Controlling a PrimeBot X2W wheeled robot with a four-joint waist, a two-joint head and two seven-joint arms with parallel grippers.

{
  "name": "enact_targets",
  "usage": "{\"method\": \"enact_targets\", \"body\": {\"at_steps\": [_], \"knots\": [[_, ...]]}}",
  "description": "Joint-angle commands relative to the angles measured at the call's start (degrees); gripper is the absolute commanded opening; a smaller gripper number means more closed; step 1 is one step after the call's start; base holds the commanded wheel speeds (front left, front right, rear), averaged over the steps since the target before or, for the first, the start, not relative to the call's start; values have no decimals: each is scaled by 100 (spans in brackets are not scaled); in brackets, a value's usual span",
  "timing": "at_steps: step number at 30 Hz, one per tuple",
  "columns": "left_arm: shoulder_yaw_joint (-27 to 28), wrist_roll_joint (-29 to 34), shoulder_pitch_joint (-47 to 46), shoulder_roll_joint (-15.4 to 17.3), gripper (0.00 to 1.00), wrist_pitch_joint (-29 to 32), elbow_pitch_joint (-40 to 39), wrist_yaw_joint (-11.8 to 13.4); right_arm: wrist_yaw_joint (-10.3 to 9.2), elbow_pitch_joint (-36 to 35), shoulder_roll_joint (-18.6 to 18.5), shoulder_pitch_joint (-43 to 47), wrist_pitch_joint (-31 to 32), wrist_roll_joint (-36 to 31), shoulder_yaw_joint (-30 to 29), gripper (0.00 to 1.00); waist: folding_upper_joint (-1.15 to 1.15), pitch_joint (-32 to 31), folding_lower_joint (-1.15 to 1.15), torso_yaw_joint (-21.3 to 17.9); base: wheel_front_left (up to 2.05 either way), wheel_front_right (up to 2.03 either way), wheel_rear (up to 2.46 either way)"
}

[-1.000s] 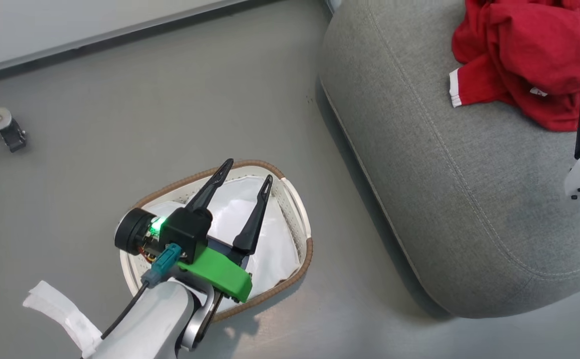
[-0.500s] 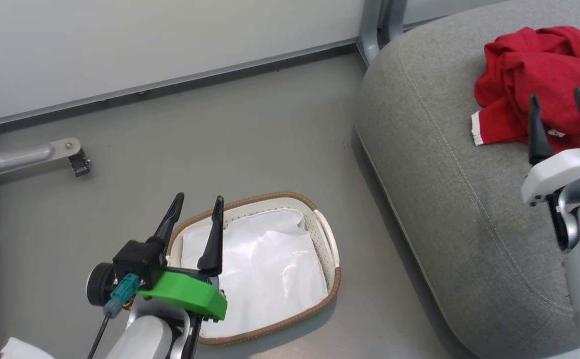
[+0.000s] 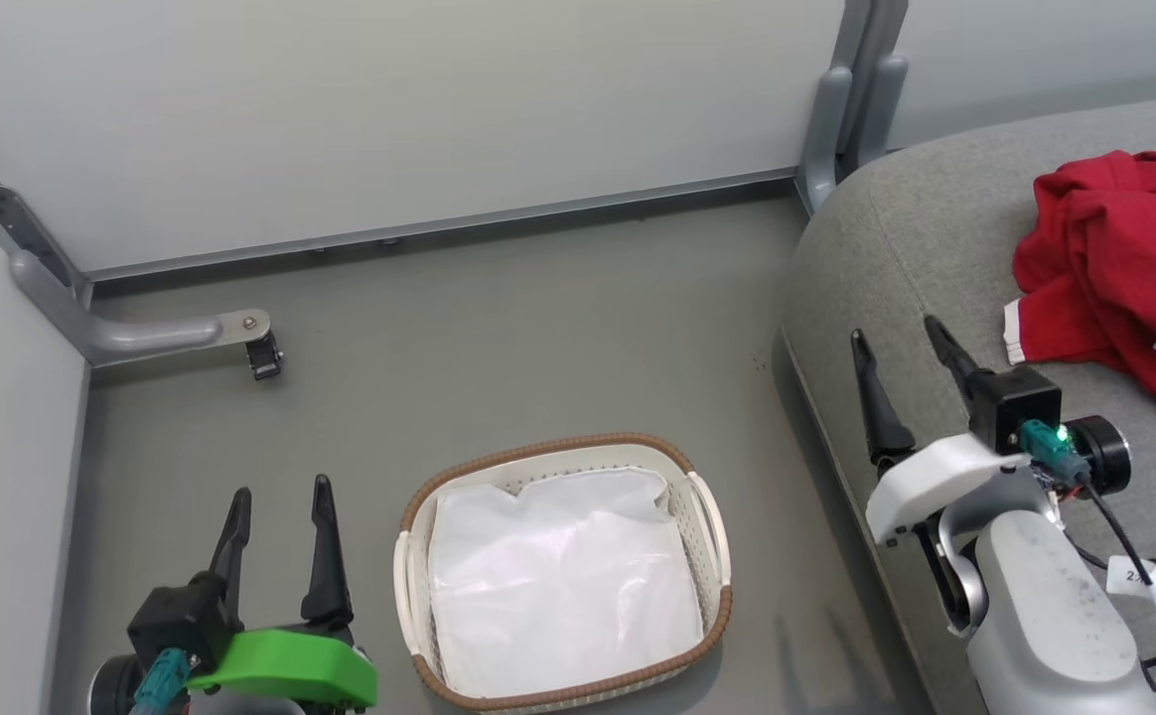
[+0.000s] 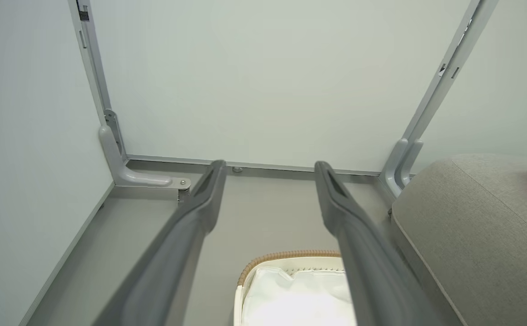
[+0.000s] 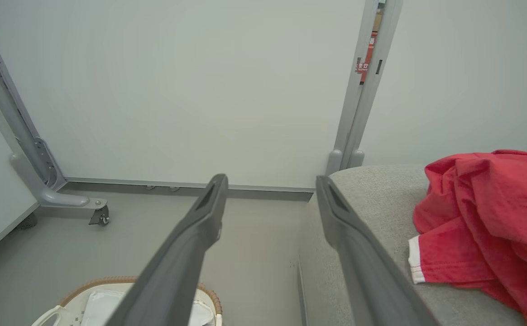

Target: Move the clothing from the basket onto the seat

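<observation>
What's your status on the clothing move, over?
Both open: left gripper beside the basket, right gripper by the seat. The clothing on the seat; basket holds just a white liner. Nothing in the way.

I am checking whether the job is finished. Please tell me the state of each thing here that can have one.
clothing, crumpled in a heap on the seat.
basket, upright on the floor, only the liner sheet inside.
liner sheet, lying in the basket, slightly wrinkled.
seat, carrying the clothing.
left tool, open, empty, beside the basket.
right tool, open, empty.
</observation>
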Motion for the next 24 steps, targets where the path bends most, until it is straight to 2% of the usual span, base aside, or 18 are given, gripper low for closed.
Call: {"method": "enact_targets", "body": {"at_steps": [1,11,24], "knots": [[101,99,165,-41,100,3,-19,-51,-8,-134,9,177,-22,29,46,100,0,-113,0,110,0,0,0],[434,331,613,-308,100,2,-74,-321,-8,-664,50,1046,-26,427,169,100,0,-201,0,272,0,0,0],[663,461,672,-452,100,2,35,-483,-8,-753,52,1334,-27,281,203,100,0,-258,0,322,0,0,0]]}}
